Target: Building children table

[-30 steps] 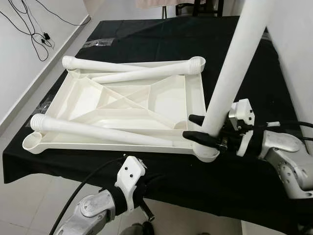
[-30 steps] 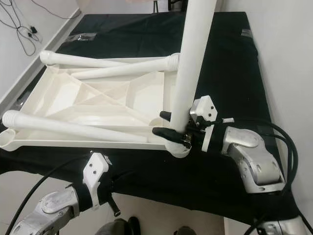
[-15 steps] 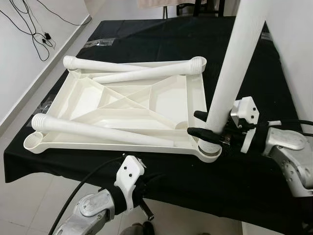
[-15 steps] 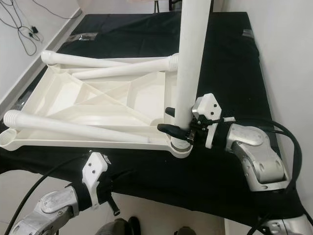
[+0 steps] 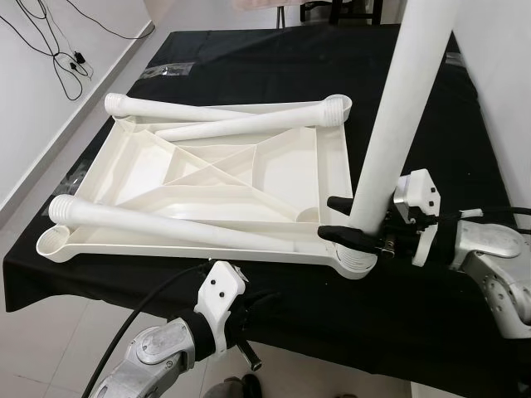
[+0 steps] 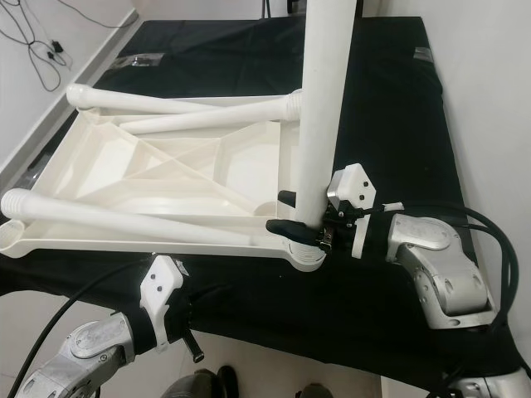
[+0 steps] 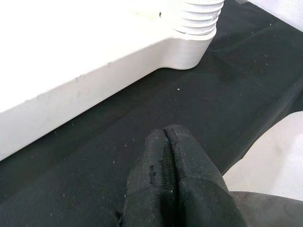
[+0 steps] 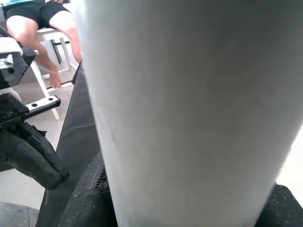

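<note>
A white children's tabletop (image 5: pixel 274 170) lies upside down on the black-covered table (image 5: pixel 415 99). Three white legs lie across it: one along the near side (image 5: pixel 166 222) and two at the far side (image 5: pixel 249 123). A fourth leg (image 5: pixel 398 116) stands almost upright, its threaded lower end in the near right corner socket (image 5: pixel 355 264). My right gripper (image 6: pixel 278 211) is shut on this leg just above the socket; the leg (image 8: pixel 189 109) is seen close up in the right wrist view. My left gripper (image 7: pixel 165 142) is shut and empty, over the cloth by the table's near edge.
Cables (image 5: pixel 50 41) hang against the left wall. Clear tape is stuck on the cloth at the table's far left. A white wall runs close on the right. A person's legs on a chair (image 8: pixel 42 28) are off the table's near side, past my left arm.
The held leg has kept about the same lean, and my right gripper has shifted slightly with it. The left arm has stayed where it was.
</note>
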{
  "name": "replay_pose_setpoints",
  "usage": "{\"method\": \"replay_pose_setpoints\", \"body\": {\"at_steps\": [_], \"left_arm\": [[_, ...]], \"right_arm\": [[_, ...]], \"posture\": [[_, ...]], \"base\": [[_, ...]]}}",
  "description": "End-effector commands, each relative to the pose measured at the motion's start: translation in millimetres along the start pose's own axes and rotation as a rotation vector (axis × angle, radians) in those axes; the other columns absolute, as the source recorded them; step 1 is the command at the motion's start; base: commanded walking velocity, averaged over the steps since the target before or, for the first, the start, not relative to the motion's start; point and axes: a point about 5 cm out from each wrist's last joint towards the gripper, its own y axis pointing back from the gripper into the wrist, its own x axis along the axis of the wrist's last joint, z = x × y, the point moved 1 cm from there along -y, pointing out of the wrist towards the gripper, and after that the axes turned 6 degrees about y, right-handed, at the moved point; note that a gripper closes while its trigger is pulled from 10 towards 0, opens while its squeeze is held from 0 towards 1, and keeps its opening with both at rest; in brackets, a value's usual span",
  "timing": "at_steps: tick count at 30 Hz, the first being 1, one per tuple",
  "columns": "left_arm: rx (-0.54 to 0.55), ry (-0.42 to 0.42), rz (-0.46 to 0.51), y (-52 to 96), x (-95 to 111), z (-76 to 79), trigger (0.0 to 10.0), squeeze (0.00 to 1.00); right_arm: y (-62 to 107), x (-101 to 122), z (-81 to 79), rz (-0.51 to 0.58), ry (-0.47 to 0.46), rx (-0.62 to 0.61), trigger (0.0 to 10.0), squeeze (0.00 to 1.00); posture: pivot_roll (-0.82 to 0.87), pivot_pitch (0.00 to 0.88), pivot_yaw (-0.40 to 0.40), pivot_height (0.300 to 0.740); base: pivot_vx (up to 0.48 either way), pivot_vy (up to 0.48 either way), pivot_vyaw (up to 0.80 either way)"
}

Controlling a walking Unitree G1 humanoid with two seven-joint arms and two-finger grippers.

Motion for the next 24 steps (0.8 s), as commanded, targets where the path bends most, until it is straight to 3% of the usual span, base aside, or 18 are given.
{"method": "replay_pose_setpoints", "body": {"at_steps": [1,7,12,13,24], "left_arm": [[0.01,0.005,-0.023,2.5,-6.6,-2.1,10.0,0.0],[0.01,0.003,-0.022,1.9,-7.0,-2.4,10.0,0.0],[0.01,0.003,-0.021,2.1,-7.0,-2.4,10.0,0.0],[0.009,0.004,-0.022,3.1,-7.1,-2.3,10.0,0.0],[0.01,0.004,-0.022,5.8,-7.1,-0.3,10.0,0.0]], "right_arm": [[-11.2,-14.5,-13.0,-0.023,-0.069,0.075,10.0,0.0],[-31.5,-24.7,-0.5,-0.043,-0.059,-0.083,10.0,0.0],[-33.1,-25.3,-1.6,-0.042,-0.057,-0.085,10.0,0.0],[-34.0,-27.0,0.2,-0.056,-0.016,-0.096,10.0,0.0],[-36.5,-27.7,7.9,-0.064,0.06,-0.085,10.0,0.0]], "posture": [[0.0,0.218,0.083,0.74],[0.01,0.216,0.079,0.74],[0.01,0.217,0.081,0.74],[0.01,0.219,0.084,0.74],[0.02,0.233,0.082,0.74]], "base": [[0.0,0.0,0.0],[0.0,0.0,0.0],[0.0,0.0,0.0],[0.0,0.0,0.0],[0.0,0.0,0.0]]}}
